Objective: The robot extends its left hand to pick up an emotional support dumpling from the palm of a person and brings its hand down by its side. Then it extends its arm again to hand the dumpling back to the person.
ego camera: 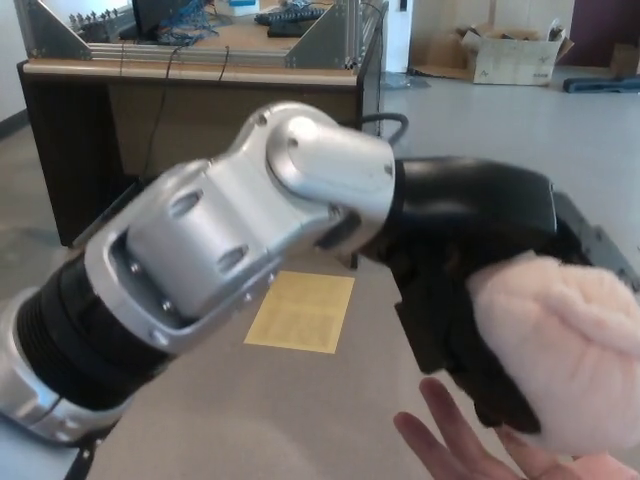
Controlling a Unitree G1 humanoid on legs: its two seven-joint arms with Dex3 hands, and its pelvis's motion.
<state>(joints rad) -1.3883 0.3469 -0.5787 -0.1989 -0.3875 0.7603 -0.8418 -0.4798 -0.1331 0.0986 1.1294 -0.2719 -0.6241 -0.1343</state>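
Head view, one frame. Left arm (230, 250): silver casing with black ribbed section, reaching across from lower left toward lower right, filling most of the picture. Left hand (470, 280): black, at the end of that arm, fingers (500, 395) clamped around the dumpling. Dumpling (565, 350): pale pink plush, pleated on top, soft-looking, at the right edge and partly cut off by it; held in the left hand, directly above the person's hand and touching or nearly touching it, which cannot be told. Person's hand (480, 455): palm up, fingers spread, at the bottom right, mostly hidden under the dumpling. Right hand: not visible.

Background items. Yellow sheet (300, 312): flat on the grey floor (300, 420), partly covered by the arm. Desk (200, 90): dark sides, wooden top, metal brackets and cables on it, behind the arm. Cardboard box (510, 55): open, on the floor, far upper right.
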